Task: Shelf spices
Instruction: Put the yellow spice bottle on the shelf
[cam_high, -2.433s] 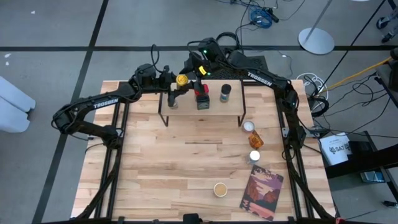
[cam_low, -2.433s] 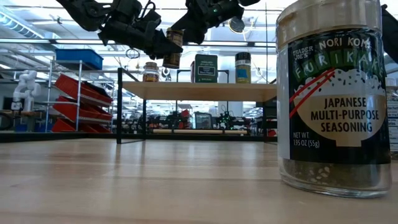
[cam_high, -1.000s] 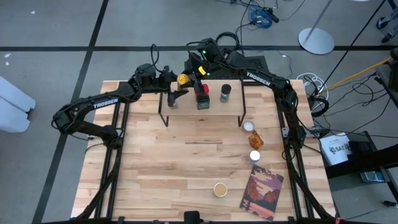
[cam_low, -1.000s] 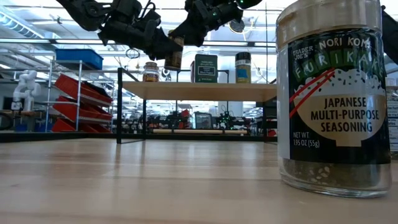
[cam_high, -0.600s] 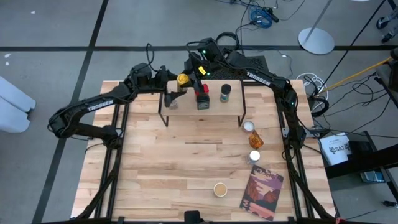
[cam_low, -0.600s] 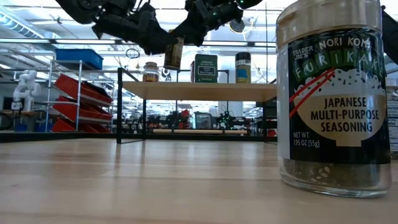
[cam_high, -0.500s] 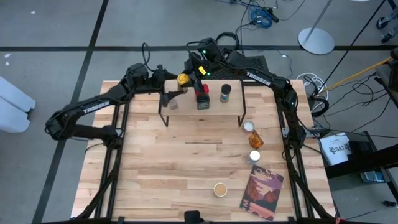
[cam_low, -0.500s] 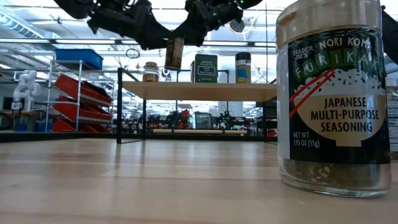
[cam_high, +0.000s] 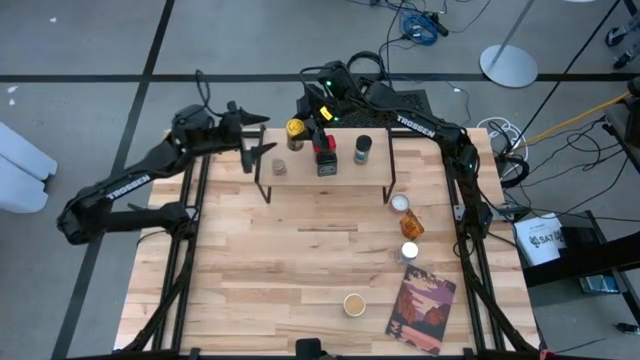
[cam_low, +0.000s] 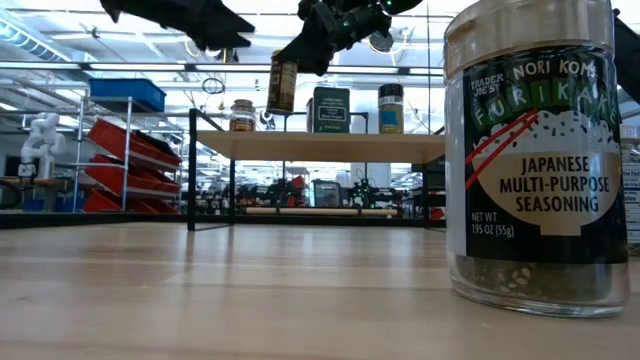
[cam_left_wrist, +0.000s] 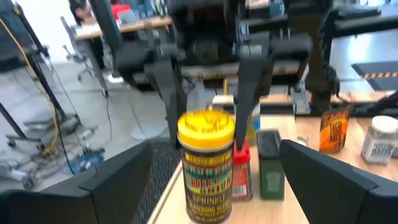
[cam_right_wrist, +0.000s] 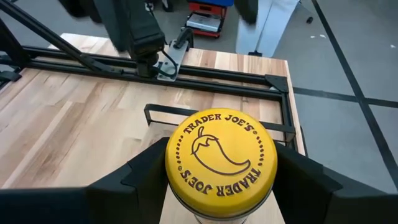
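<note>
The table (cam_high: 250, 270) carries one shelf (cam_high: 325, 172) at its far edge, with both arms reaching over it. One book (cam_high: 421, 308) lies at the table's near right corner, well apart from the shelf.

Nine spices are in sight. Four stand on the shelf: a tan-topped jar (cam_high: 278, 167) at its left end, a red-capped container and a dark green tin near the middle, and a black-topped jar (cam_high: 363, 148) right of those. A fifth, the yellow-capped jar (cam_high: 294, 129), hangs above the shelf's left half, grasped by the right gripper (cam_right_wrist: 217, 180), whose fingers clamp its sides below the cap. Three more stand on the table off the shelf's right end, in a short line toward the book: a white-topped jar (cam_high: 400, 203), an orange packet (cam_high: 411, 224), another white-topped jar (cam_high: 409, 250). One furikake jar (cam_high: 354, 303) stands alone left of the book.

The left gripper (cam_high: 262, 150) hovers off the shelf's left end, jaws released and empty.
</note>
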